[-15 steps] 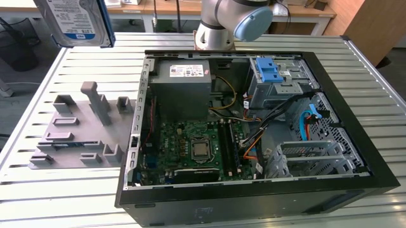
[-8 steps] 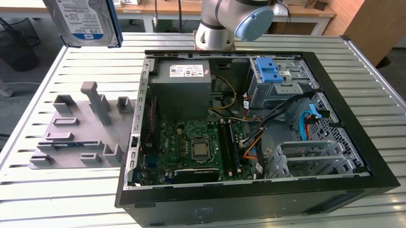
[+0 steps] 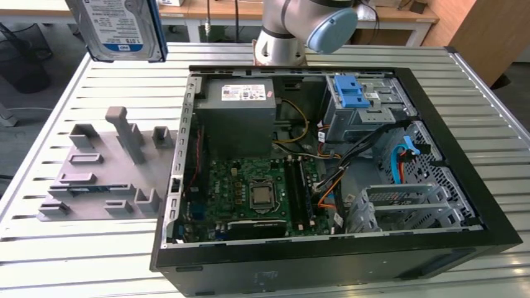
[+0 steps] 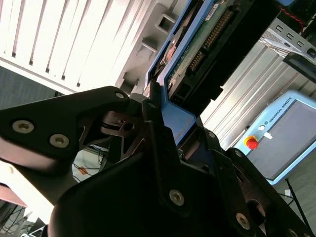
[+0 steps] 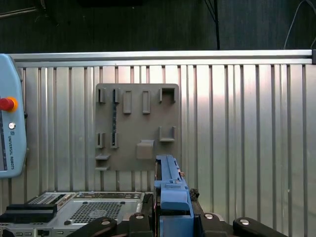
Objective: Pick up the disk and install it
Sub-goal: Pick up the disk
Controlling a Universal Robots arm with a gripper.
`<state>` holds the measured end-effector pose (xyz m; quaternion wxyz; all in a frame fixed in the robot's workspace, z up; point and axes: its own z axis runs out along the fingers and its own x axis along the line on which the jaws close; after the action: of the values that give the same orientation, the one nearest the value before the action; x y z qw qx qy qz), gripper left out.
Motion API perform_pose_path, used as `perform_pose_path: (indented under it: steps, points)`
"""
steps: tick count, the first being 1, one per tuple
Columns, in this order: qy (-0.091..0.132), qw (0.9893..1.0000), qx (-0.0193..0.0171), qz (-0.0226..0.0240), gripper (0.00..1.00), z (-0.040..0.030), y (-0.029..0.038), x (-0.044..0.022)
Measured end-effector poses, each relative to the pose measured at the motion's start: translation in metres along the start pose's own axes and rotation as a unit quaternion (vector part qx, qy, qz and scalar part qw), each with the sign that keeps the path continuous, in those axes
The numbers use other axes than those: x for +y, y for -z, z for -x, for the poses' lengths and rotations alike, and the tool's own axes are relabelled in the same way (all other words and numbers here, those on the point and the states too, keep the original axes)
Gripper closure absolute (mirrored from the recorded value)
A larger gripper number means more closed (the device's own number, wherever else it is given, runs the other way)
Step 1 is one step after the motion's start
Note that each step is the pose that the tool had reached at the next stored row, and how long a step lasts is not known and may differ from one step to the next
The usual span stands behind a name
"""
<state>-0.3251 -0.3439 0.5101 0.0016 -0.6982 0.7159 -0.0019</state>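
The black gripper [image 4: 175,121] is clamping the flat silver hard disk [image 3: 116,28] by its blue plastic carrier bracket, the disk's long axis projecting straight beyond the fingertips. The open black computer case [image 3: 331,264] is lying below the gripper, toward the exterior view's right.
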Motion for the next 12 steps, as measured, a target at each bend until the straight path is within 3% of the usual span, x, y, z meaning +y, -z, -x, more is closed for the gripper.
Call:
perform_pose_path:
  steps: [12]
  points:
    - [0.0, 1.0, 0.0, 0.0, 0.64, -0.0005, 0.0, -0.0006]
